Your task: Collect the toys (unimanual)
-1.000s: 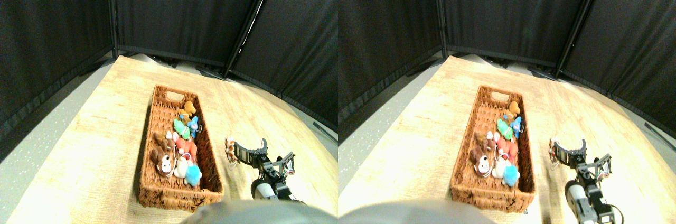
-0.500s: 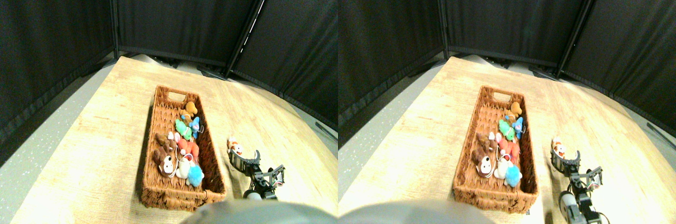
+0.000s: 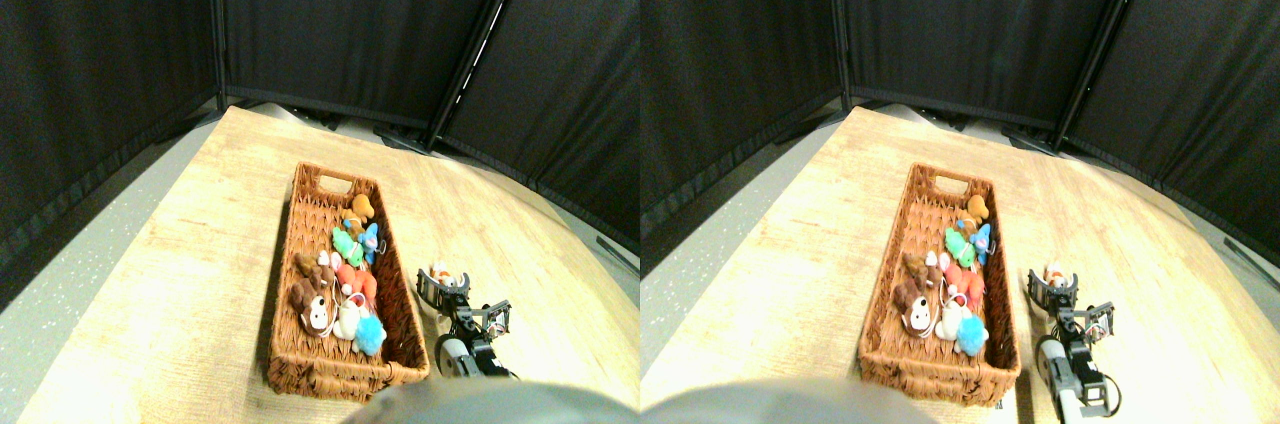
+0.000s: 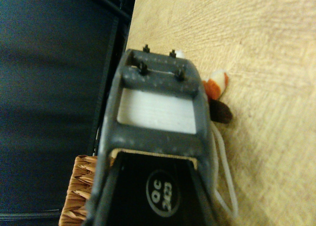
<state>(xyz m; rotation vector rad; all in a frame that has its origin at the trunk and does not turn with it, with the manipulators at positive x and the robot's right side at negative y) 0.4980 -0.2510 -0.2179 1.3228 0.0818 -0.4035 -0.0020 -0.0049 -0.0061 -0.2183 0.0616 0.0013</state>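
A small orange-white plush toy [image 3: 441,272] lies on the wooden table just right of the long wicker basket [image 3: 300,274]. My right gripper [image 3: 443,286] stands open right at this toy, its dark jaws on either side of the toy's near end. In the wrist view the orange-white toy [image 4: 218,88] with a dark brown part and its white cord loop [image 4: 226,181] pokes out beside the jaw frame. Several toys lie in the basket: an orange-brown one [image 3: 358,206], a green one [image 3: 345,244], a blue one [image 3: 369,236], a red one [image 3: 352,277], a brown-white monkey [image 3: 312,310] and a light blue one [image 3: 369,336].
Black curtain panels [image 3: 340,24] wall off the table's far side and flanks. Grey floor [image 3: 70,264] runs along the table's left edge. The basket's rim [image 4: 79,191] shows at the edge of the wrist view, close to the jaw.
My gripper has moved left toward the basket and now stands at the orange-white toy, which has stayed in place. The toys in the basket have not moved.
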